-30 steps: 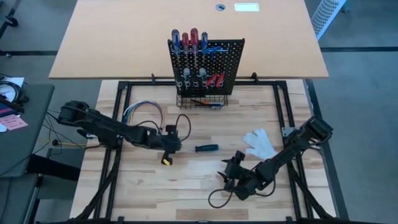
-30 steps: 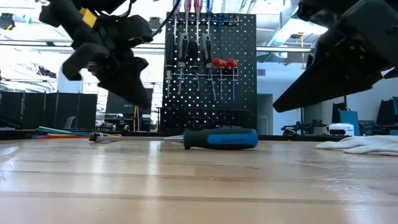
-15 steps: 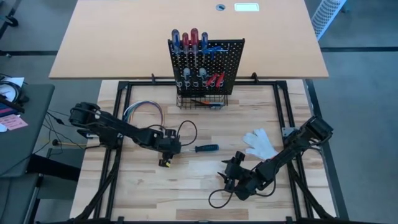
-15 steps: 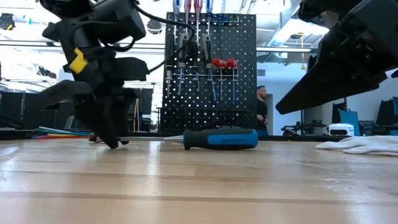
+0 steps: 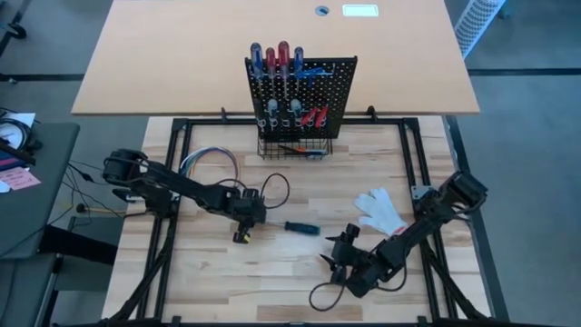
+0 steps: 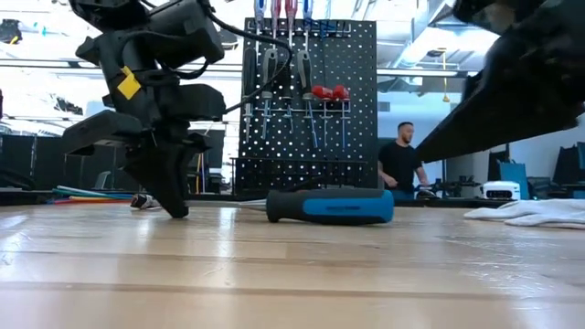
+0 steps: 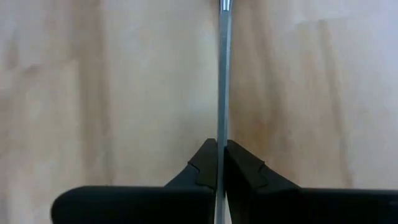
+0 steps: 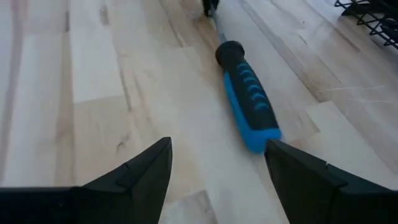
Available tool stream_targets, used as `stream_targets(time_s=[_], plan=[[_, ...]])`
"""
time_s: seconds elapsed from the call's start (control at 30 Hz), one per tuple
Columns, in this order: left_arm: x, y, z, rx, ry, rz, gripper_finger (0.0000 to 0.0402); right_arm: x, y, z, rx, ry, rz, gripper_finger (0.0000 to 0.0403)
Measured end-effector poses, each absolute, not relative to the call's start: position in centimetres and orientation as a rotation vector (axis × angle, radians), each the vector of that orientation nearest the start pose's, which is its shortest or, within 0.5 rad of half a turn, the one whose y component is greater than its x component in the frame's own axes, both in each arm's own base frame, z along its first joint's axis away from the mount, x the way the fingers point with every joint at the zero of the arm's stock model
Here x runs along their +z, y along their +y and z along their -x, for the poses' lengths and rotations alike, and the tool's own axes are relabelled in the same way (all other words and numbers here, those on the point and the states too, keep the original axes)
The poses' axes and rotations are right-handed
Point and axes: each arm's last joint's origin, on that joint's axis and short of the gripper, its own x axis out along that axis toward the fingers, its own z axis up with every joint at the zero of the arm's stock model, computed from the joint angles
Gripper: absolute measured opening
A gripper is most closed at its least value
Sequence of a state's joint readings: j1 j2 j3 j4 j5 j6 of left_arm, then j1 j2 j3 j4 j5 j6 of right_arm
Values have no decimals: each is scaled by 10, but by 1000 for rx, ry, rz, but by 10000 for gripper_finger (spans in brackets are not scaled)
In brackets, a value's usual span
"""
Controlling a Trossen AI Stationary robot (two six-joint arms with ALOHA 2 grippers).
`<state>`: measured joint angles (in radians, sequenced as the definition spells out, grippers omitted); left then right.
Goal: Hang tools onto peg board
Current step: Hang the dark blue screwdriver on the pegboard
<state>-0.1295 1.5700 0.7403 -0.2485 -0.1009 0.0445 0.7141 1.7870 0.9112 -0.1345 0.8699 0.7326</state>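
Observation:
A screwdriver with a blue and black handle (image 5: 301, 226) lies on the wooden table right of centre, its thin metal shaft pointing toward the table's left. My left gripper (image 5: 251, 218) is down at the table and shut on that shaft. My right gripper (image 5: 338, 255) hovers open just near and right of the handle (image 8: 247, 96), whose butt end lies ahead of the fingers, untouched. The peg board (image 5: 300, 95) stands upright at the table's far edge with several screwdrivers and red-handled pliers hanging on it. My left gripper pinches the screwdriver's bare metal shaft (image 7: 222, 127) between its two fingers, well away from the handle. The fingers slant down from the table's left, and the shaft runs on ahead between them. The handle (image 6: 331, 206) lies on the table.
A white glove (image 5: 379, 209) lies at the right, close behind my right arm. A looped bundle of coloured wires (image 5: 207, 162) lies at the far left. A black wire basket (image 5: 292, 147) sits at the board's foot. A person (image 6: 400, 164) stands in the room beyond.
My left gripper has come down to the table and shut on the screwdriver's shaft. The screwdriver has swung a little, its handle sliding toward the table's near edge.

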Motion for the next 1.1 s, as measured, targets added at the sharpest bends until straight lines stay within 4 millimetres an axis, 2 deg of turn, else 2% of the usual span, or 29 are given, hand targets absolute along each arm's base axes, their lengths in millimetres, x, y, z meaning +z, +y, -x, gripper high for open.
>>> stream_targets(time_s=[0.1, 0.23, 0.43, 0.53, 0.63, 0.83, 1.0, 1.1], plan=[[147, -23, -261, 15, 1001, -113, 4, 139, 201, -257, -364, 594, 21, 265], [153, -15, -248, 74, 782, -15, 3, 139, 204, -257, -356, 581, 9, 265], [147, -12, -228, 64, 585, 98, 2, 142, 195, -270, -372, 521, -30, 265], [144, -11, -224, 64, 477, 141, 1, 139, 185, -279, -272, 446, -104, 265], [151, -12, -224, 47, 285, 166, 1, 138, 168, -285, -207, 333, -171, 265], [169, -22, -233, -22, -38, 109, 1, 148, 137, -298, -258, 155, -173, 265], [177, -31, -247, -54, -181, 54, 0, 167, 121, -308, -271, -1, -106, 265], [182, -37, -254, -69, -255, 28, 0, 180, 116, -314, -208, -88, -62, 263]])
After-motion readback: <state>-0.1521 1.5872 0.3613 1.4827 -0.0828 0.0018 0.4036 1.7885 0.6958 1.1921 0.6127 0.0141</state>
